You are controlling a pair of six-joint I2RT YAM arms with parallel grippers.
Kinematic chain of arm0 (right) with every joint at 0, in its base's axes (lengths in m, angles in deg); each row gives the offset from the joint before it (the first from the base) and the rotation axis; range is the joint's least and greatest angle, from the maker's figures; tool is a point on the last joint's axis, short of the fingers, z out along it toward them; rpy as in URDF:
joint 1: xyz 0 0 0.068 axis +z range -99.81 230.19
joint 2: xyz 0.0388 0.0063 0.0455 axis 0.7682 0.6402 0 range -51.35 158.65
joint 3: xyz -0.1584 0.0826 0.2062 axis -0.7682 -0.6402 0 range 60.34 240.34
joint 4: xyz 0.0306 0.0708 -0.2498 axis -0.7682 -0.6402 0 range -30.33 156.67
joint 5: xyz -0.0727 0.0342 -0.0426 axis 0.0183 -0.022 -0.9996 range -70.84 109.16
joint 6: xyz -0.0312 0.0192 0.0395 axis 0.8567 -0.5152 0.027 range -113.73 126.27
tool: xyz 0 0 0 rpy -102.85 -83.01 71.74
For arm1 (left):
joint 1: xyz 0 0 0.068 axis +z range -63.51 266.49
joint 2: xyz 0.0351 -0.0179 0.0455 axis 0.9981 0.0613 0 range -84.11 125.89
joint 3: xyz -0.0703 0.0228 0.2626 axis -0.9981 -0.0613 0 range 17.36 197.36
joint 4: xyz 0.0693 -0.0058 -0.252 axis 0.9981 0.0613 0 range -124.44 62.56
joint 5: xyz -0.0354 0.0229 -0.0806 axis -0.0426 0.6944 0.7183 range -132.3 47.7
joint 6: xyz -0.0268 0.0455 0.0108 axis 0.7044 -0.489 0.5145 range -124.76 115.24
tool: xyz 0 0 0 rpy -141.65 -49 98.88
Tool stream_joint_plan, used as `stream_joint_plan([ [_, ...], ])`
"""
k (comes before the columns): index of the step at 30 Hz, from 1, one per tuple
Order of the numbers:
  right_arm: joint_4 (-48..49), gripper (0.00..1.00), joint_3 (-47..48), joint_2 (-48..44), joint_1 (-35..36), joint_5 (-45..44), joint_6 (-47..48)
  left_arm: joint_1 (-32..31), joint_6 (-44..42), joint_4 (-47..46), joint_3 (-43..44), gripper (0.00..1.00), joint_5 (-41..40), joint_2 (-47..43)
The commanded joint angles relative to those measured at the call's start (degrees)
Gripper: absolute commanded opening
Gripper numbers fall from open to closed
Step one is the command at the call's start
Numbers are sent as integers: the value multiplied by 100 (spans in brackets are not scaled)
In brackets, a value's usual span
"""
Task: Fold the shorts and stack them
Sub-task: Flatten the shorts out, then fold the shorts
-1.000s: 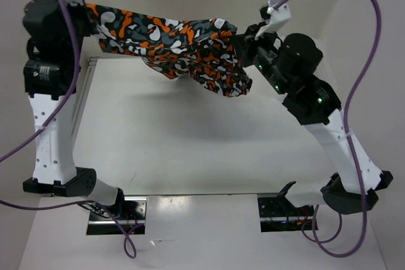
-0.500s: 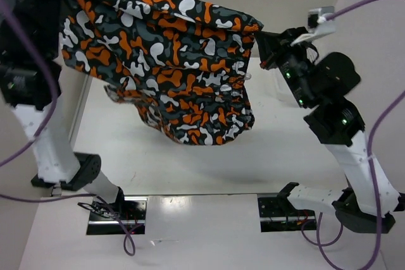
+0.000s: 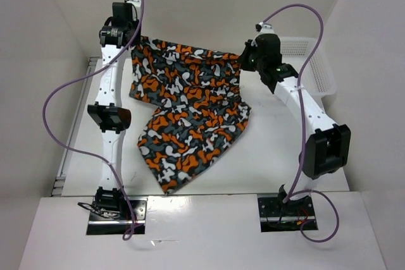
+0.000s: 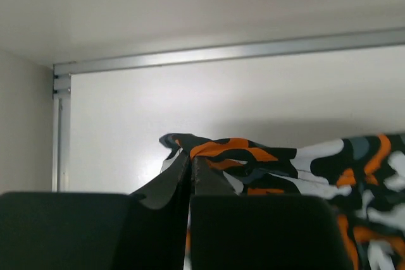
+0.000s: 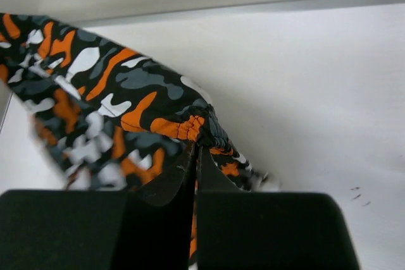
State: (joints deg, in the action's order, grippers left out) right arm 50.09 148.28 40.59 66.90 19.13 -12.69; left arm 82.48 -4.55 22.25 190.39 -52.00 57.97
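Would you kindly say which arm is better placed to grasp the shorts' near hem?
Probably left: the near hem of the shorts lies beside that arm, far from the right fingers; the left fingers must first release the other leg's hem.

— What's the garment?
— A pair of soft cloth shorts (image 3: 190, 112), printed all over with orange, black, grey and white camouflage blobs.
— Folded?
— No, opened out and hanging as one wide sheet. The top edge runs taut between two corners. The left gripper (image 3: 135, 40) pinches the left corner and the right gripper (image 3: 243, 61) pinches the gathered right one.
— And the rest?
— It slopes toward the near side, wrinkled, narrowing to one leg whose tip seems to reach the white table (image 3: 272, 150) left of centre.
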Motion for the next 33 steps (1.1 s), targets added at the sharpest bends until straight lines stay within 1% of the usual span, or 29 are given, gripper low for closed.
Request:
stream_joint_plan([
  [1,735,0,215,-28,-19,381,-134,-56,-21,-115,670,0,99,-453],
  [3,735,0,48,43,-194,460,-204,-56,-21,157,671,0,152,-453],
  [7,788,0,-452,-18,-378,583,-204,-3,-21,842,671,0,511,-453],
  [8,788,0,-523,-18,-440,670,-204,-3,-21,1297,671,0,591,-453],
  [10,718,0,-681,-18,-510,671,-204,-56,-21,1791,610,0,714,-540],
  [11,717,0,-812,-18,-598,758,-204,-56,-21,1793,-70,0,610,-689],
  [12,717,0,-901,-18,-677,829,-274,-56,-21,1793,-76,0,661,-882],
  [13,665,0,-980,-18,-756,829,-275,-56,-21,1793,-973,0,749,-1319],
  [15,604,0,-1216,-71,-1098,891,-450,-56,-21,1793,-1847,0,811,-1717],
  [16,603,0,-1296,-132,-1204,943,-451,-117,-21,1724,-2339,0,811,-2145],
  [17,603,0,-1358,-133,-1388,944,-451,-117,-21,1645,-3466,0,811,-2393],
  [18,551,0,-1480,-133,-1459,996,-451,-283,-21,1531,-4130,0,750,-2961],
  [19,550,0,-1482,-133,-1460,996,-451,-389,-21,1121,-4850,0,671,-3280],
  [20,446,0,-1482,-133,-1530,996,-451,-520,-21,899,-5589,0,549,-3588],
  [21,341,0,-1543,-72,-1530,996,-381,-687,-21,749,-6884,0,286,-3878],
  [22,339,0,-1543,-71,-1530,996,-380,-1046,-21,652,-7384,0,188,-4299],
  [24,260,0,-1613,8,-1530,1049,-328,-1329,-21,651,-8010,0,265,-4513],
  [25,208,0,-1674,121,-1583,1049,-328,-1522,-21,816,-8335,0,345,-4566],
  [30,103,0,-1745,341,-1583,655,-275,-1735,-21,599,-9031,0,468,-4567],
  [33,49,0,-1798,404,-1583,478,-275,-2033,-21,441,-9401,1,468,-4514],
])
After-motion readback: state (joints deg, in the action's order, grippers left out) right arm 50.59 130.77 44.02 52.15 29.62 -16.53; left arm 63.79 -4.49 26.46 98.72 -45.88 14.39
